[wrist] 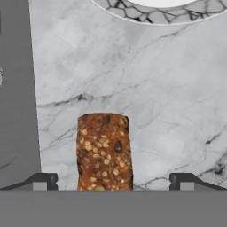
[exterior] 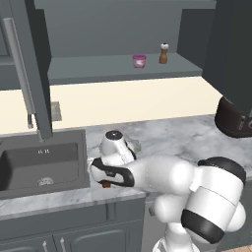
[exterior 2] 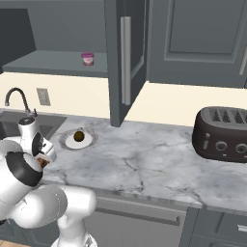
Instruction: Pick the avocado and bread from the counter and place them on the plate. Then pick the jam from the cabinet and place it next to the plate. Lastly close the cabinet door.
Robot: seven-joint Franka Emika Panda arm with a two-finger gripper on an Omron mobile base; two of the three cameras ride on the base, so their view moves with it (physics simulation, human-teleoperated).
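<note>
The bread (wrist: 104,150), a seeded reddish-brown block, lies on the marble counter (wrist: 168,102) next to the sink. My gripper (wrist: 114,181) hangs open straight over it, with a dark fingertip on each side and a clear gap to the crust. A sliver of bread (exterior 2: 42,161) shows under my hand. The avocado (exterior 2: 78,137) rests on the white plate (exterior 2: 65,143), whose patterned rim (wrist: 159,15) lies just beyond the bread. The pink jam (exterior: 139,61) stands on the shelf of the open cabinet (exterior: 88,69); the same jam (exterior 2: 88,59) shows from the other side.
A brown pepper mill (exterior: 164,53) stands right of the jam. The sink (exterior: 39,162) lies close beside the bread, with a faucet (exterior 2: 14,99) behind. Cabinet doors (exterior 2: 123,62) hang open over the counter. A dark toaster (exterior 2: 224,132) sits far right.
</note>
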